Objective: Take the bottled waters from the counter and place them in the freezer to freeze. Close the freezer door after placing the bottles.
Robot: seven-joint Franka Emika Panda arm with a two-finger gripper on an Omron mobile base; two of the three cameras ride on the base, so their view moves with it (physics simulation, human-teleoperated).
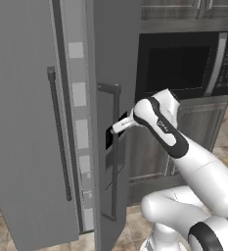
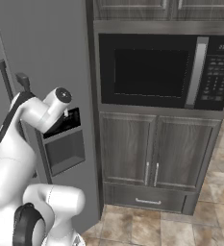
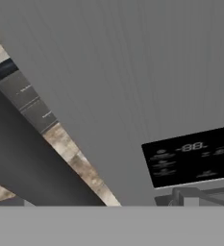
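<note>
While matte and flat, the freezer door (image 1: 22, 147) carries a slim bar handle (image 1: 59, 135).

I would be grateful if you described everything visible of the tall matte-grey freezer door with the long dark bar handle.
The tall matte-grey freezer door is a plain flat panel with no recess or display. A long, thin, dark-grey vertical bar handle runs down it near its right edge. The door is shut; the neighbouring dispenser door stands ajar, swung out toward the camera, so a narrow strip of its compartment's pale shelf fronts shows between the two. Nothing touches the freezer door.
</note>
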